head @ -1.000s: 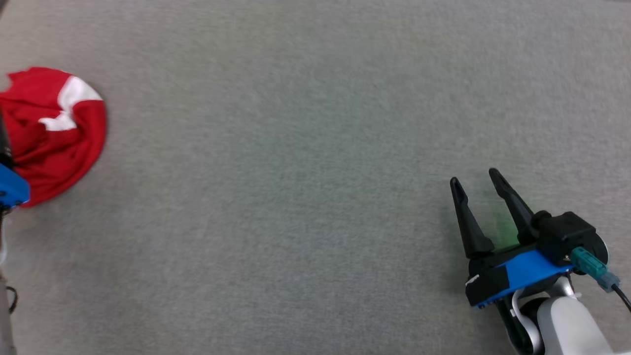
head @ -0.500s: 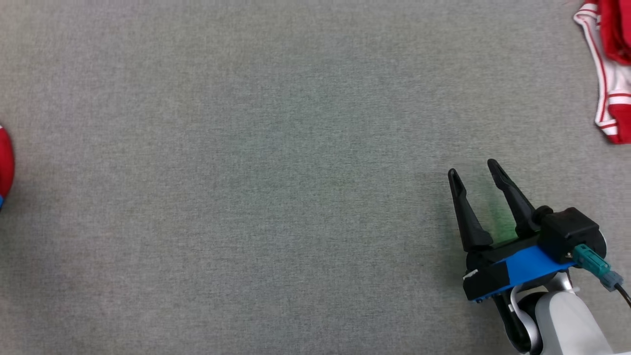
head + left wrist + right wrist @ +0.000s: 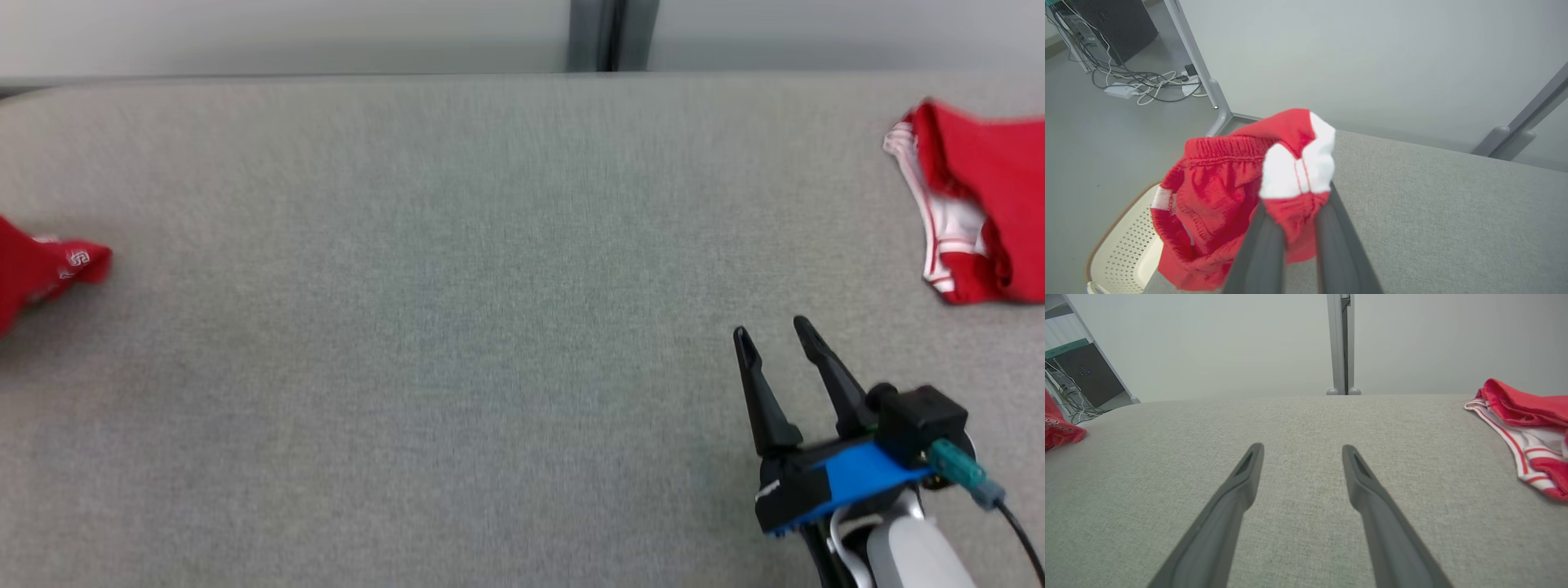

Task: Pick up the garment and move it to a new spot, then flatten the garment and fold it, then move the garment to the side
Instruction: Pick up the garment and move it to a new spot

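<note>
In the left wrist view my left gripper [image 3: 1296,204] is shut on a bunched red garment [image 3: 1216,196] with white patches. The cloth hangs from the fingers [image 3: 1261,249] over the grey table's left end, above the floor and a basket. A corner of the same garment [image 3: 45,265] pokes in at the left edge of the head view and also shows in the right wrist view [image 3: 1059,428]. My right gripper [image 3: 772,330] hovers open and empty over the table at the lower right, its fingers spread wide [image 3: 1302,448].
A second red garment with white striped trim [image 3: 971,212] lies near the table's far right, also seen from the right wrist [image 3: 1527,424]. A white perforated basket [image 3: 1122,249] stands on the floor below the table's left end. Cables lie by a table leg [image 3: 1212,90].
The head camera has swung and tilted up, bringing the table's far edge into view. My left gripper has shut on the red garment and raised it. My right gripper stays open.
</note>
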